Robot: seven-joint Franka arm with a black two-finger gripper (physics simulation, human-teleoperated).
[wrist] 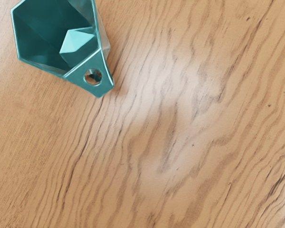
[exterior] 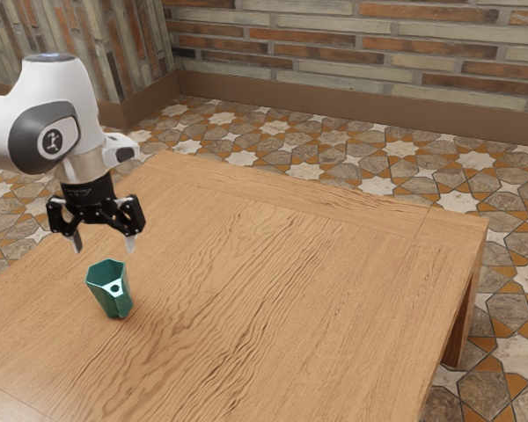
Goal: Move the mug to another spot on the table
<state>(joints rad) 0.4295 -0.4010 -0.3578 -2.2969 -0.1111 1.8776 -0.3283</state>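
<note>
Gripper [exterior: 104, 241] hovering just above upright teal mug [exterior: 111, 291], fingers spread wide, gripping nothing. Imo should be centering over rim, straddling one wall and dodging handle tab [wrist: 93, 77], before dropping.

gripper [exterior: 102, 243]: fingers spread, above mug | mug [exterior: 110, 288]: upright on table [exterior: 290, 290]

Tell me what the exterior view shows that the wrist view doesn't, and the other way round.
Exterior view's own: the arm, its open gripper hanging above the mug without touching it, the edges of the table, the tiled floor and the brick wall. Wrist view's own: a look down into the mug's hollow, faceted inside. Shared: the teal mug standing upright on the wooden table.
</note>
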